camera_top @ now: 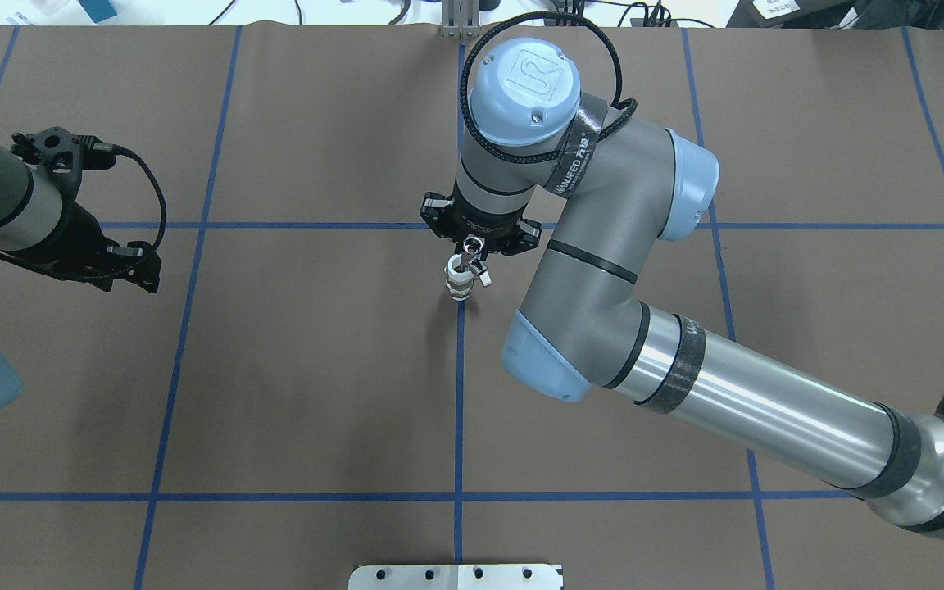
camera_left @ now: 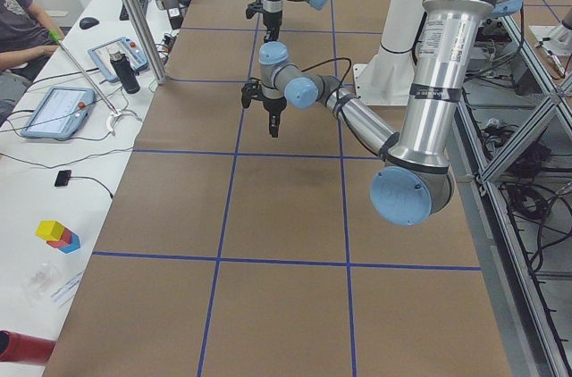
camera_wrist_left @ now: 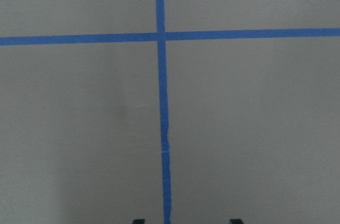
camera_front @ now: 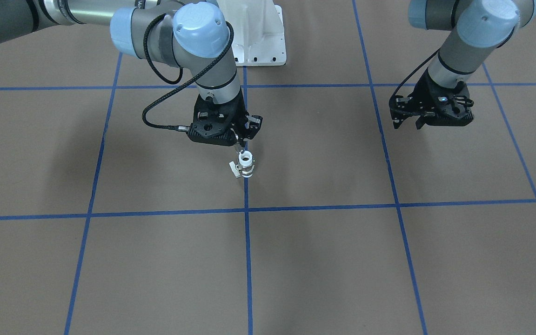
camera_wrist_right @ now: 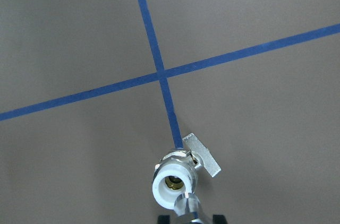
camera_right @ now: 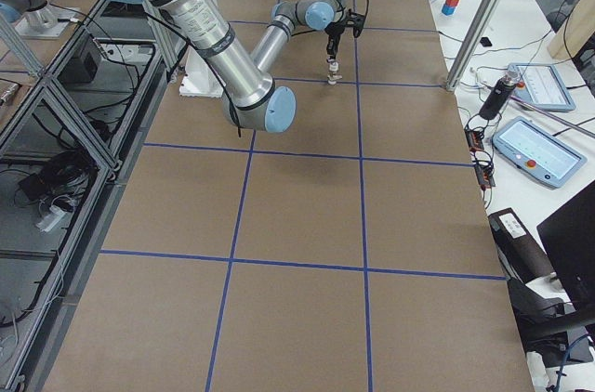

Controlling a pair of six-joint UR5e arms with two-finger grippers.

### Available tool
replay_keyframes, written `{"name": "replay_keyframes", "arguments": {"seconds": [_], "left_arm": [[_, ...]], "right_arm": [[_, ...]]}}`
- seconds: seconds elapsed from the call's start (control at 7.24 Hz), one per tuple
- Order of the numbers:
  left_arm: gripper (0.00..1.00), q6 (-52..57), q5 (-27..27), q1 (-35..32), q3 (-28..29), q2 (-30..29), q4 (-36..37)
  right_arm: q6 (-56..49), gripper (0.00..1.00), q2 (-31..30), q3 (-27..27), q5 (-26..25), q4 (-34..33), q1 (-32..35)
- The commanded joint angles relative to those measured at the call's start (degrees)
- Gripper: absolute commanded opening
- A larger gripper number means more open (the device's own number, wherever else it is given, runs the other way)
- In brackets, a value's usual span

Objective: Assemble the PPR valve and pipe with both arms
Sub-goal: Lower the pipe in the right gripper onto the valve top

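PPR valve (camera_front: 245, 164) stands upright mid-bench (camera_front: 324, 260), far from every edge, on a blue tape line (camera_wrist_right: 159, 70). Its white mouth faces up, ready for a straight drop-in, I'd say. Right gripper (camera_front: 238, 148) hangs above, jaws pinching the pipe (camera_wrist_right: 187, 204) at the mouth's rim; touching or not, can't tell. Left gripper (camera_front: 408, 123) hovers towards the bench's left end, jaws spread, empty. Nothing blocks.

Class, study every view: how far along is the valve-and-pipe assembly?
Done: the PPR valve stands upright on the table, white end up, and the right gripper grips the pipe. In hand: the pipe hangs just over that end, whose bore shows clear. To do: seating the pipe. The left gripper, open and empty, is far off.
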Motion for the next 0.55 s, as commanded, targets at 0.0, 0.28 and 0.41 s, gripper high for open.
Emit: {"name": "replay_keyframes", "arguments": {"seconds": [0.0, 0.28, 0.41], "left_arm": [[0.63, 0.04, 0.00, 0.03, 0.02, -0.10, -0.02], [0.63, 0.04, 0.00, 0.03, 0.02, -0.10, -0.02], [0.63, -0.05, 0.00, 0.03, 0.02, -0.10, -0.02]], "right_arm": [[0.15, 0.00, 1.85, -1.99, -0.42, 0.01, 0.02], [0.07, 0.00, 2.14, -2.80, -0.42, 0.01, 0.02], [0.07, 0.00, 1.96, -2.80, -0.42, 0.01, 0.02]]}}
